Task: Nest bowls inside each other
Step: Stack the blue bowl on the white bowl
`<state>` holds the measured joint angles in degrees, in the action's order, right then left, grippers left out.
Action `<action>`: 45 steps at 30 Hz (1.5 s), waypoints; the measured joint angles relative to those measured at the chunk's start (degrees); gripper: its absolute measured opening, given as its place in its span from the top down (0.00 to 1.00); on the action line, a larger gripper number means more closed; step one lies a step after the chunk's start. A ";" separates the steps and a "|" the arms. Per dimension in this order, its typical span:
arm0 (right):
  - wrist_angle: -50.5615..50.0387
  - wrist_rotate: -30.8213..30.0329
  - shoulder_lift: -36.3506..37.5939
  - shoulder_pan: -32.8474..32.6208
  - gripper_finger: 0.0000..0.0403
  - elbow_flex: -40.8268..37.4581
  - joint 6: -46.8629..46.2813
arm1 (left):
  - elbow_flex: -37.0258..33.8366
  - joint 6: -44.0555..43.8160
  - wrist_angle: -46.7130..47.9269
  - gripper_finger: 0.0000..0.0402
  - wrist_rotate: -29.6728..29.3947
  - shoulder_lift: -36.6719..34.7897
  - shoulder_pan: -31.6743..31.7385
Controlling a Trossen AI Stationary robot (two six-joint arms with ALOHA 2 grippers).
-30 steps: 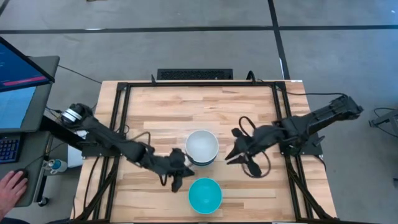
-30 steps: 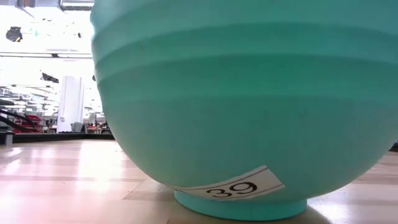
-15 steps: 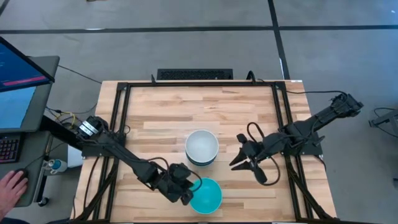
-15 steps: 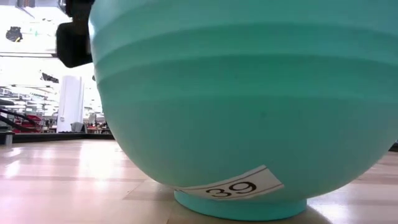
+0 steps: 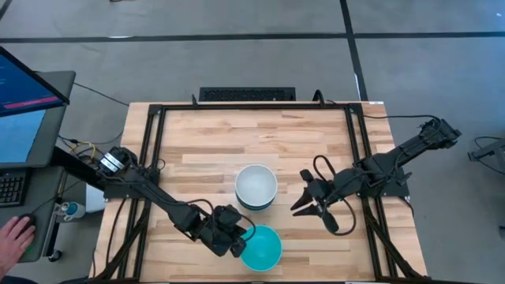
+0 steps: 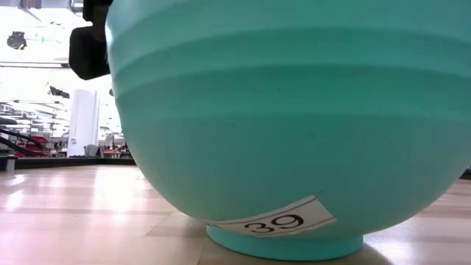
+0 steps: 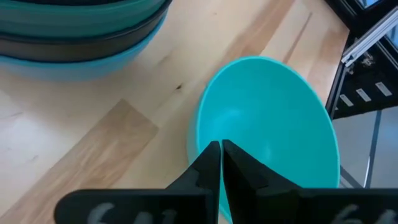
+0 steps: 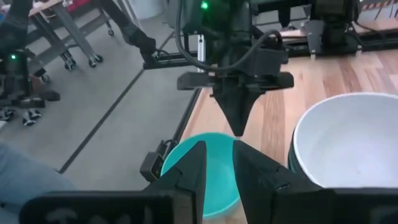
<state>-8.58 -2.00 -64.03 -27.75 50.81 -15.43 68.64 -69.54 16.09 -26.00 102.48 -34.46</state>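
A lone teal-green bowl (image 5: 262,248) stands upright on its foot near the table's near edge. It fills the low view (image 6: 294,125), with a "39" label by its foot. Behind it at mid-table stands a nested stack (image 5: 256,188) with the white bowl on top (image 8: 348,140); cyan and dark rims show below it (image 7: 81,37). My left gripper (image 5: 241,239) is shut at the teal bowl's left rim. My right gripper (image 5: 303,202) hovers open, right of the stack, touching nothing. My left gripper (image 7: 221,148) is closed, empty, at the teal bowl's rim on its left side (image 7: 198,140). The fingers are shut together, with only a thin slit between them. The fingers come steeply from above (image 8: 238,127). The bowl stays upright on the table.
Black frame rails (image 5: 150,158) run along the table's left, right and far sides. A monitor and a person's hand (image 5: 16,235) are off the table's left edge. Bare wood (image 5: 252,138) lies beyond the stack, toward the far edge.
My left gripper has moved from beside the stack toward the near edge, to the teal bowl's left rim, then held there. My right gripper has drawn back a little toward the right and near edges. No bowl has moved.
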 joint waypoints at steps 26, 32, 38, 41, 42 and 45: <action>1.43 -0.22 -0.04 0.50 0.75 -0.02 0.90 | 3.87 1.57 1.35 0.98 4.57 4.76 1.42; 1.42 -0.22 -0.04 0.50 0.75 -0.02 0.90 | 7.22 1.57 8.23 0.98 4.07 4.74 1.46; 1.42 -0.22 -0.04 0.50 0.75 -0.02 0.90 | 7.37 1.11 10.14 0.98 4.30 4.81 1.46; 1.40 -0.20 -0.04 0.50 0.75 -0.02 0.90 | 7.37 0.87 10.14 0.98 4.33 5.08 1.46; 1.40 -0.21 -0.04 0.50 0.75 -0.02 0.90 | 7.37 0.73 10.07 0.98 4.33 5.19 1.46; 1.37 -0.20 -0.04 0.50 0.75 -0.02 0.92 | 7.37 -0.09 9.88 0.98 4.83 5.49 1.49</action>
<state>-7.20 -2.20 -64.07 -27.24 50.78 -14.51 76.01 -69.62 25.98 -21.17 107.96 -32.97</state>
